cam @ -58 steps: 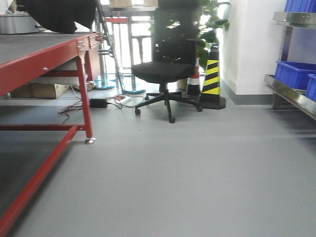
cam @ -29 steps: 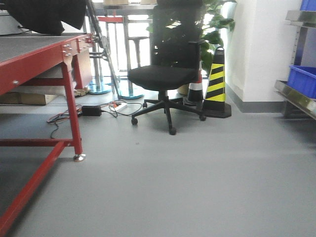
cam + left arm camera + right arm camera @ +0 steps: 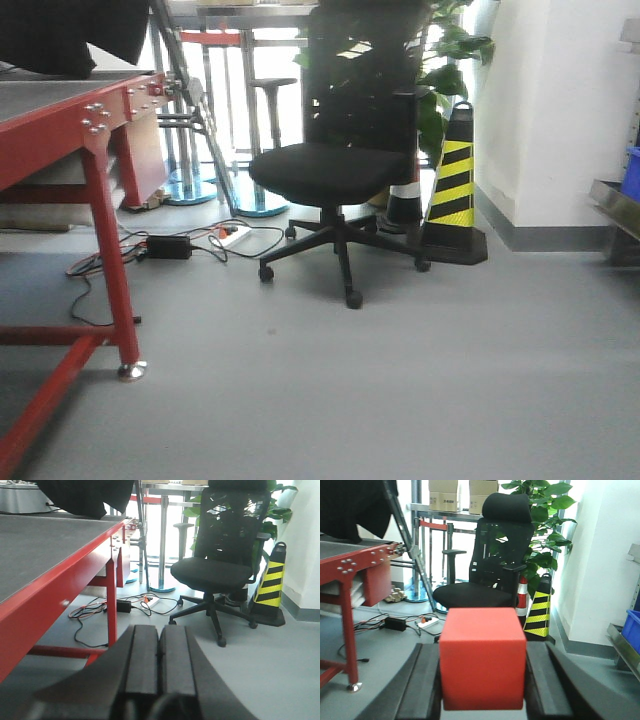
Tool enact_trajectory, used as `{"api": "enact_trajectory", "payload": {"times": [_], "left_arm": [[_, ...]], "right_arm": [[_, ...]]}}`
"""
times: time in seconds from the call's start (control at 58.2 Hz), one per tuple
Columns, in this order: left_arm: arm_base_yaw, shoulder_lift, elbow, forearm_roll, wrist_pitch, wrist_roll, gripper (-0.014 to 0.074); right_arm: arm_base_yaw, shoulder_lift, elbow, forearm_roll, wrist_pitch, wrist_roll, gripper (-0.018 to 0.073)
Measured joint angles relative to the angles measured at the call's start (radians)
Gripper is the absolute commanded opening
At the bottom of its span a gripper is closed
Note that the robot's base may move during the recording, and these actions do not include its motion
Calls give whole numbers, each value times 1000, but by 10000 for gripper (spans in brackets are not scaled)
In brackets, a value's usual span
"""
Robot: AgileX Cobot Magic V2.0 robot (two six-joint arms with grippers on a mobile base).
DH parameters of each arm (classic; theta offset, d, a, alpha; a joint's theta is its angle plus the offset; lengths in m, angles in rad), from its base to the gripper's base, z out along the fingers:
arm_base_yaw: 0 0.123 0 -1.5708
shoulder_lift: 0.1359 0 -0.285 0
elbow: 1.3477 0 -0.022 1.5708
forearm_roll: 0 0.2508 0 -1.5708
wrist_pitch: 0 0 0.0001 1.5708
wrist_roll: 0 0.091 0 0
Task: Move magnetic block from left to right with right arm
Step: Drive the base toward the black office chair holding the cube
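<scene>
Chair (image 3: pixel 325 170) nearer now; right hand (image 3: pixel 483 682) clamps plain red-orange magnetic block (image 3: pixel 482 655); left hand (image 3: pixel 160 662) closed.

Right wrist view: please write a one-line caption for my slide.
Right gripper shut on the red-orange magnetic block, with a black office chair and striped cone behind.
</scene>
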Motion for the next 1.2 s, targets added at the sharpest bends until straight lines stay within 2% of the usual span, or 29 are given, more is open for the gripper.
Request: {"api": "enact_trajectory", "payload": {"times": [1.202], "left_arm": [[0,0,0,0,0,0,-117]], "right_arm": [[0,-1,2,0,0,0,286]]}}
